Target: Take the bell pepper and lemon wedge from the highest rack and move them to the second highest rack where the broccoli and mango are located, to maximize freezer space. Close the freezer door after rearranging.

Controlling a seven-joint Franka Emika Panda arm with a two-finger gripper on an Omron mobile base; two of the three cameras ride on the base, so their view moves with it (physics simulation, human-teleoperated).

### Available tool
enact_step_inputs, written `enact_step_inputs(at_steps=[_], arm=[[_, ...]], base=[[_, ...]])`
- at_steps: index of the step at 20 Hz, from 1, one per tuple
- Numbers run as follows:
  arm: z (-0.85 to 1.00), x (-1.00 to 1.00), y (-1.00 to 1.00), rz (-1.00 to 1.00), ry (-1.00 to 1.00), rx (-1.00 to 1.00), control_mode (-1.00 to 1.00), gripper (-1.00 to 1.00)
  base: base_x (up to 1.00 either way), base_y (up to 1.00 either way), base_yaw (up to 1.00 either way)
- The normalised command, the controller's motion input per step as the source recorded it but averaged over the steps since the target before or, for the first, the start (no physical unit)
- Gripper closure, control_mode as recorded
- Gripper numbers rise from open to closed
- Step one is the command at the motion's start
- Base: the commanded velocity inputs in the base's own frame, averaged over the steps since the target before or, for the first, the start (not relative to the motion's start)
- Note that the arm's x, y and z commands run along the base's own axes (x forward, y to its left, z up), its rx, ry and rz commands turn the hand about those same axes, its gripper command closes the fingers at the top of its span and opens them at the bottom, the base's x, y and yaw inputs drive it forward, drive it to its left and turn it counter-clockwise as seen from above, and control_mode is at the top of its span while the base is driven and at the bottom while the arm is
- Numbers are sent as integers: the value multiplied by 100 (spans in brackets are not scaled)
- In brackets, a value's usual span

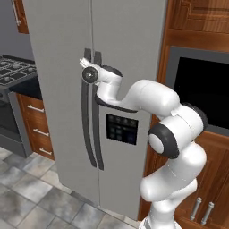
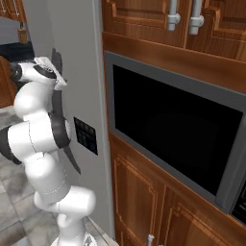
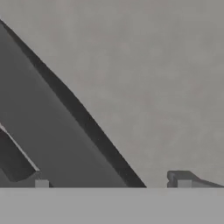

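The freezer door [image 1: 58,89] is the plain light-grey door on the left, and it stands shut, flush with its twin. Its long dark-grey handle [image 1: 85,129] runs down beside the gap between the doors. My gripper [image 1: 84,61] is up at the top end of that handle, pressed close to the door. In the hand view the handle [image 3: 52,131] crosses diagonally between my fingertips, with bare door surface [image 3: 153,65] behind it. The gripper [image 3: 113,183] is open, its tips set wide apart on either side of the handle. The bell pepper and lemon wedge are hidden behind the shut doors.
The twin door carries a dark dispenser panel [image 1: 121,129] and its own handle [image 1: 97,134]. A built-in black oven [image 2: 178,134] sits in wooden cabinetry to the right. A stove [image 1: 13,69] and wooden drawers [image 1: 38,129] stand to the left, above a tiled floor [image 1: 31,197].
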Motion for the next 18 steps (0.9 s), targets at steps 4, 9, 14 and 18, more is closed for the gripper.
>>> enact_step_inputs(at_steps=[4, 9, 14, 18], arm=[[0, 41, -61, 47, -16, 25, -100, -100], [-6, 72, -45, 73, -12, 26, -100, -100], [-6, 56, -45, 67, -9, 22, -100, -100], [-3, 52, -42, 58, 0, 16, -100, -100]], base=[[0, 0, 0], [0, 0, 0], [0, 0, 0], [0, 0, 0]])
